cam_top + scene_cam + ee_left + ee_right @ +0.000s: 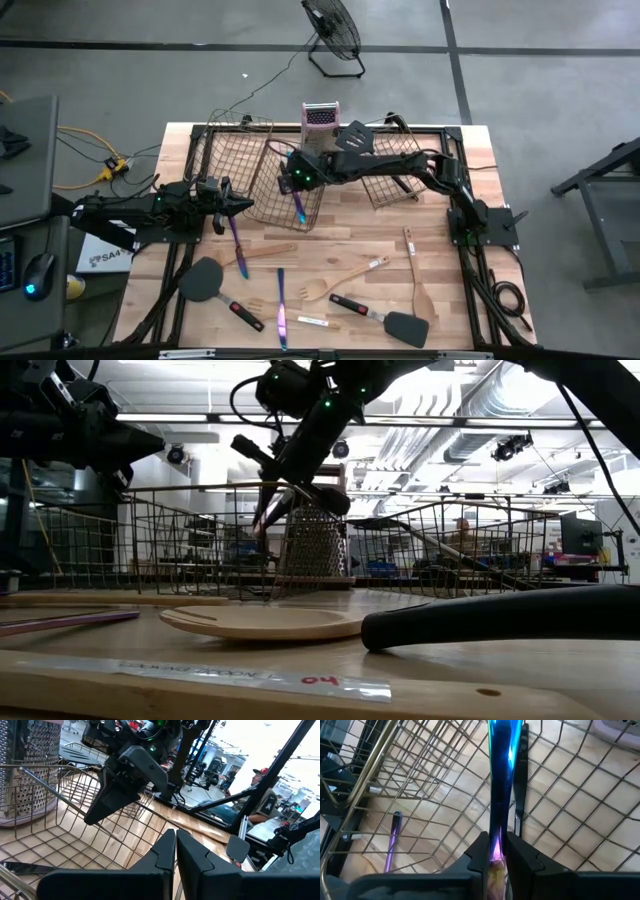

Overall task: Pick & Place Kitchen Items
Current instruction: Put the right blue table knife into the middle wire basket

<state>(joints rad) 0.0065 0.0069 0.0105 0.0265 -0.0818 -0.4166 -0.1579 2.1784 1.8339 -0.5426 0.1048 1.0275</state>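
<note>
My right gripper [296,187] reaches over the middle wire basket [268,205] and is shut on a slim iridescent purple-blue piece of cutlery [501,780]. The piece points down into that basket. Beside it in the basket lies a dark slim piece [520,785]. On the wooden table lie another purple piece [238,240], a third [281,305], two black spatulas [205,280] [388,320], a wooden fork [335,285] and a wooden spoon [415,275]. My left gripper [176,850] waits shut at the table's left side. My right gripper pinches one end of the iridescent piece [496,845] between its two fingers. The fingers slant down from the table's right, in line with the piece. The piece runs on ahead of the fingertips, tilted down inside the basket; whether its far end touches the wire I cannot tell.
A metal box grater [320,122] stands at the far edge behind the baskets. The left basket [228,150] and the right basket [395,180], which has a black spatula [355,138] at its far rim, flank the middle one. A pale wooden spatula [265,253] lies near the centre.
</note>
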